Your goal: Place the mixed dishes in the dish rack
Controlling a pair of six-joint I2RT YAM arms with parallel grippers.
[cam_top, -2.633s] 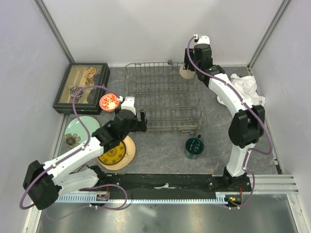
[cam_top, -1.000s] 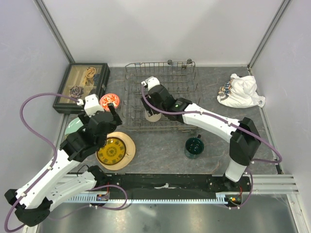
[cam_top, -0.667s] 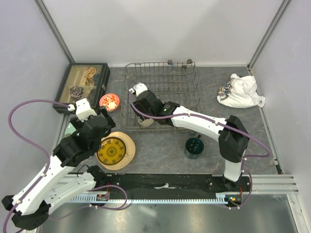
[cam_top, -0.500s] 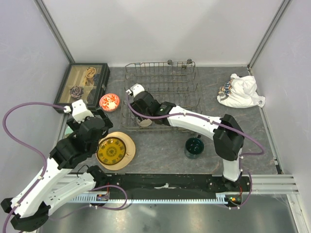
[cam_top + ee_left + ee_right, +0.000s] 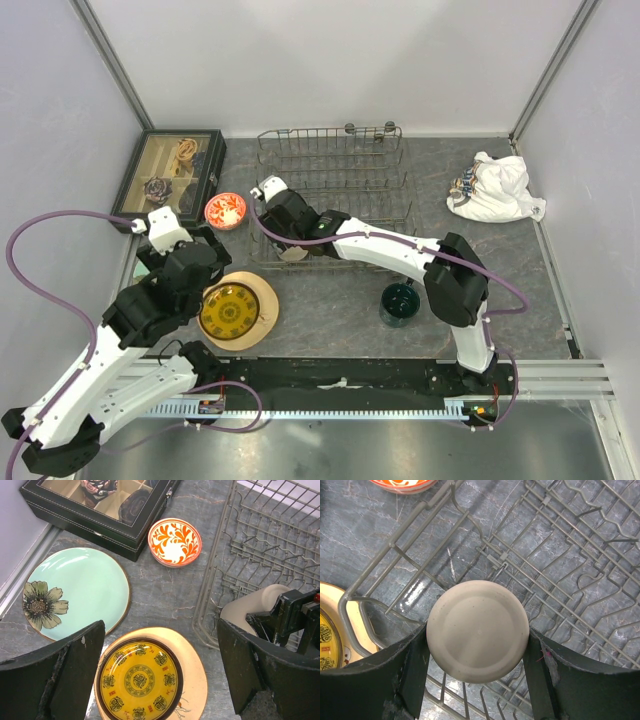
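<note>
My right gripper [image 5: 477, 647] is shut on the beige cup [image 5: 477, 630], bottom up, low over the near-left corner of the grey wire dish rack [image 5: 335, 190]. My left gripper [image 5: 160, 670] is open and empty above the yellow plate [image 5: 139, 680], which lies on the tan plate [image 5: 195, 672]. The pale green flowered plate [image 5: 75, 592] lies to the left. The small red-orange bowl [image 5: 175, 541] sits between the rack and the box. The dark green mug [image 5: 400, 302] stands in front of the rack.
A dark glass-topped display box [image 5: 170, 178] stands at the back left. A white cloth bundle [image 5: 497, 188] lies at the back right. Grey walls close in the table on three sides.
My right arm has carried the beige cup from the back right across the rack to its near-left corner. My left arm has pulled back from the rack to above the plates.
</note>
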